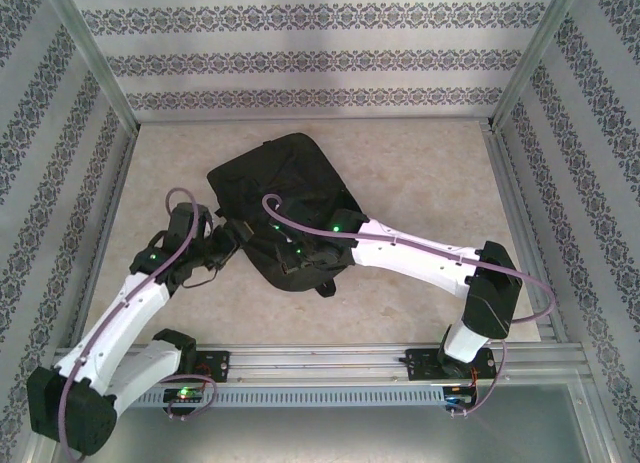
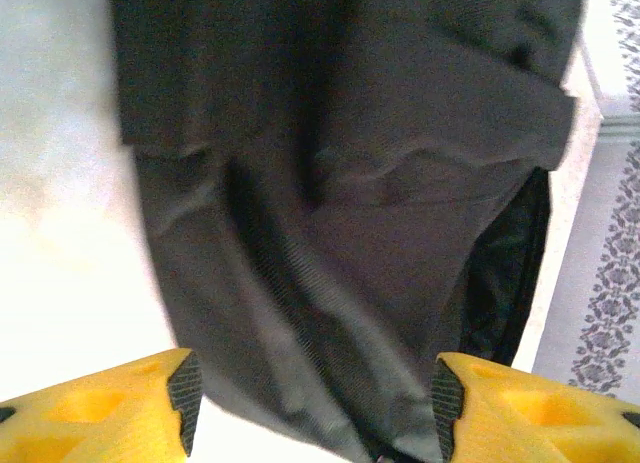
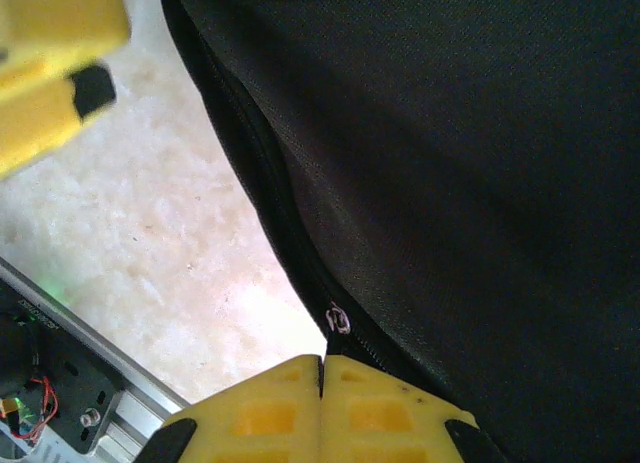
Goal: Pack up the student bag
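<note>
The student bag (image 1: 285, 178), a black soft backpack, lies flat in the middle of the table. My left gripper (image 1: 232, 245) stands open at the bag's near-left edge. In the left wrist view its yellow fingers (image 2: 150, 403) are spread wide, with wrinkled bag fabric (image 2: 340, 183) lying loose beyond them. My right gripper (image 1: 290, 268) is at the bag's near end. In the right wrist view its jaws (image 3: 322, 368) are pressed together on the zip pull, just below the metal slider (image 3: 340, 319) on the bag's zip edge (image 3: 460, 163). What is inside the bag is hidden.
The beige tabletop (image 1: 430, 173) stretches right of and behind the bag. An aluminium rail (image 1: 330, 361) with the arm bases runs along the near edge. Metal frame posts and patterned walls (image 1: 300, 53) close in the sides and back. A yellow finger of the left gripper (image 3: 50, 73) shows close by.
</note>
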Controlling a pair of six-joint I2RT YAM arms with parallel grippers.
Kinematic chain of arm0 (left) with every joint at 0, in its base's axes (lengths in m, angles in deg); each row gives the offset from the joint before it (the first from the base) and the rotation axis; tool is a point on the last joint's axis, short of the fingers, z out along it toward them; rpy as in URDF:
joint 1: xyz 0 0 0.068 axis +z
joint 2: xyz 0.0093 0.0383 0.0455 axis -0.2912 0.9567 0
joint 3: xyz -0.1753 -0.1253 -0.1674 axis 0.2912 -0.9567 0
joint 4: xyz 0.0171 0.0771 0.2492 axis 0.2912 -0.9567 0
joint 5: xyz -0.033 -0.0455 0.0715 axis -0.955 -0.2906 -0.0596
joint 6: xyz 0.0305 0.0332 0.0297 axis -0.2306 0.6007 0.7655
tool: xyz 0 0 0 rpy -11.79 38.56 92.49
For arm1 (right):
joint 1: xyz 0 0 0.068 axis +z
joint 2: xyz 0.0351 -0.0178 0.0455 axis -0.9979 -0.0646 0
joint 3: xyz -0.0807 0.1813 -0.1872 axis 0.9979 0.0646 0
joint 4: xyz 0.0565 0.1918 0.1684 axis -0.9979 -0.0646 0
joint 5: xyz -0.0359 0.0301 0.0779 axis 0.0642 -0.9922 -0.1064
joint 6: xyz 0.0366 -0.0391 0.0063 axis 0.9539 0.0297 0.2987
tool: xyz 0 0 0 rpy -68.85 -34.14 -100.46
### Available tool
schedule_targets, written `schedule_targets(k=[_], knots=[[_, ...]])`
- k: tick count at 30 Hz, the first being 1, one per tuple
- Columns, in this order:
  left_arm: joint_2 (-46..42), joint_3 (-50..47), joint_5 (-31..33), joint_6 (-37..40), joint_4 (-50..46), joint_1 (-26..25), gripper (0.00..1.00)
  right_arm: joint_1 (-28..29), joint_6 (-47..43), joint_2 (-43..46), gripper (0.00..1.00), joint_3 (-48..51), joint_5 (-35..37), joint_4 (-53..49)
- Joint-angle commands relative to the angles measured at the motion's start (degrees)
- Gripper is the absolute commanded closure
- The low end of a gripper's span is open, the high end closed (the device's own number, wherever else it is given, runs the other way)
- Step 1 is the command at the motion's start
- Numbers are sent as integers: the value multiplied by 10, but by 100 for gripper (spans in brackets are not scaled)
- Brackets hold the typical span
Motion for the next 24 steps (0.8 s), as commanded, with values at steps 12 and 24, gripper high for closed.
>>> schedule_targets(k=[12, 24], knots=[[3, -38, -14, -126, 49, -58, 50, 0, 18, 23, 100, 31, -1, 40], [59, -56, -1, -137, 109, -87, 51, 5, 25, 27, 100, 37, -2, 43]])
